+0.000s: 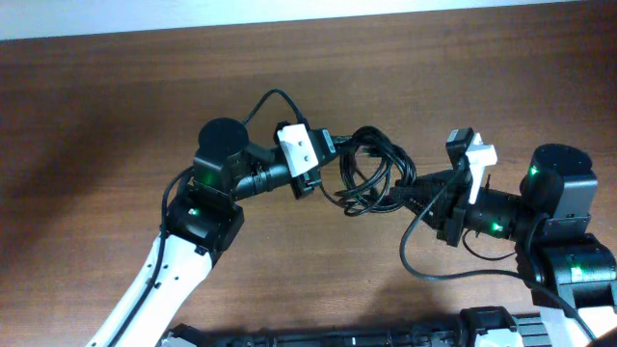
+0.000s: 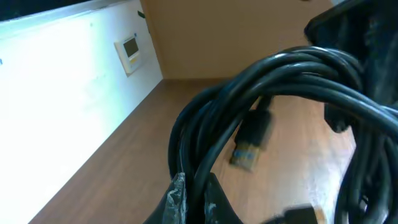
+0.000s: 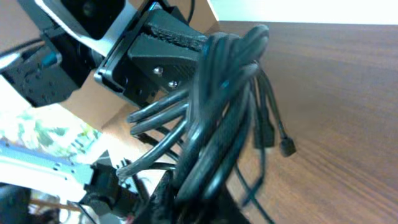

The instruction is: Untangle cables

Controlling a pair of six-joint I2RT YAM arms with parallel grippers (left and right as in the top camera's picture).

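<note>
Where the left tool (image 1: 333,159) and right tool (image 1: 410,188) each close on opposite sides of it, the cables (image 1: 371,172) hang as one knot between them, seemingly lifted off the bench (image 1: 116,116). Step judged: passing the knot from the left tool to the right; next calls for opening the left tool while the right holds the knot. Cables: thin, black, glossy, round, in overlapping loops; plugs (image 2: 249,146) small, blocky, dangling; bench brown wood-grain.

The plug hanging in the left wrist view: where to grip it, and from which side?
I would grip the plug on its black body, behind the metal tip, coming from the tip end: it hangs free beneath the arch of cables, and only its cord end runs into the bundle.
</note>
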